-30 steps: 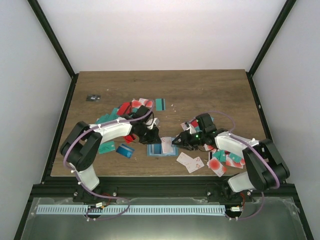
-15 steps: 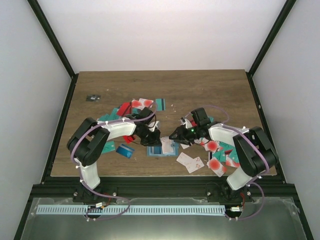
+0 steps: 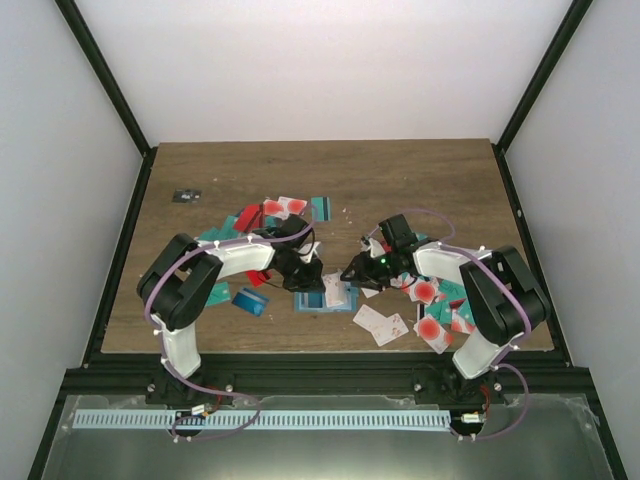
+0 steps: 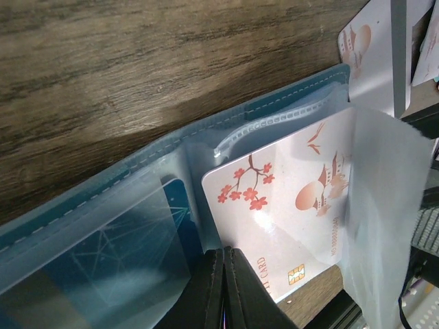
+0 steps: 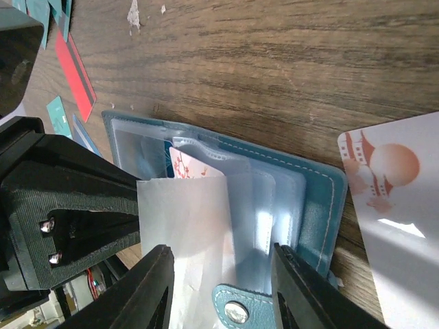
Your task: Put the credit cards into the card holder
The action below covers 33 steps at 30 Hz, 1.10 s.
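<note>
Pinched shut, the left gripper [image 4: 224, 255] bears on the open card holder [image 4: 206, 137], seemingly pinning it, while the right gripper [image 5: 221, 255], jaws half-spread, straddles its raised clear sleeve [image 5: 182, 219] beside a blossom-printed credit card [image 4: 288, 205] lodged inside.

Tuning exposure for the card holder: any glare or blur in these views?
Left wrist: glare on the clear sleeve and white card, left gripper soft up close. Right wrist: that sleeve washed out near white, card holder sharp. Top external: even light, no glare.
</note>
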### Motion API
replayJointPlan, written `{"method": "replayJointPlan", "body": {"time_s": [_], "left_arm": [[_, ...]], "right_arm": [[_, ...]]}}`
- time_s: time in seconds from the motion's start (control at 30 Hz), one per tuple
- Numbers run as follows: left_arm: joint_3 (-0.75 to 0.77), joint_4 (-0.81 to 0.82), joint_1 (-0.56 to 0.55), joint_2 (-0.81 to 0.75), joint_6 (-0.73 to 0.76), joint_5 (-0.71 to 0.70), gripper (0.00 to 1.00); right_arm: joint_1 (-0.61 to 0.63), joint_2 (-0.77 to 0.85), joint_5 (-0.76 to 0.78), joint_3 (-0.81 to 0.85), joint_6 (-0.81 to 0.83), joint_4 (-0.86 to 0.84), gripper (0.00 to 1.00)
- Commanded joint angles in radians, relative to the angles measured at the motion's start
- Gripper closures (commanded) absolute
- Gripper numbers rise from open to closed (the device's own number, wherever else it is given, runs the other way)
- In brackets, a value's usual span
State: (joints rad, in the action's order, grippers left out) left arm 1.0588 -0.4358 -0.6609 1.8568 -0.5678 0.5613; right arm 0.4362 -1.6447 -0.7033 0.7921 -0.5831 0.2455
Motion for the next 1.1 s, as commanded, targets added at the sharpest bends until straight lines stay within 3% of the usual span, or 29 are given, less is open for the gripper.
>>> {"method": "replayJointPlan", "body": {"time_s": [0.0,0.37,0.77,1.07], "left_arm": [[0.024,-0.002,-0.008,0.019,0.013,-0.013,0.96],[0.045,-0.034,-0.018,0.02,0.018,-0.034,0.96],[0.085,-0.107,-0.038,0.006,0.026,-0.098,0.96],[0.088,-0.107,-0.054,0.025,0.025,-0.101,0.96]], "right_arm": [[0.01,-0.012,-0.027,-0.007,0.025,-0.011,0.59],[0.01,-0.041,-0.116,-0.035,0.018,-0.079,0.6],[0.01,-0.062,-0.059,-0.052,0.04,-0.032,0.57],[0.01,-0.07,-0.175,-0.086,0.018,-0.132,0.56]]}}
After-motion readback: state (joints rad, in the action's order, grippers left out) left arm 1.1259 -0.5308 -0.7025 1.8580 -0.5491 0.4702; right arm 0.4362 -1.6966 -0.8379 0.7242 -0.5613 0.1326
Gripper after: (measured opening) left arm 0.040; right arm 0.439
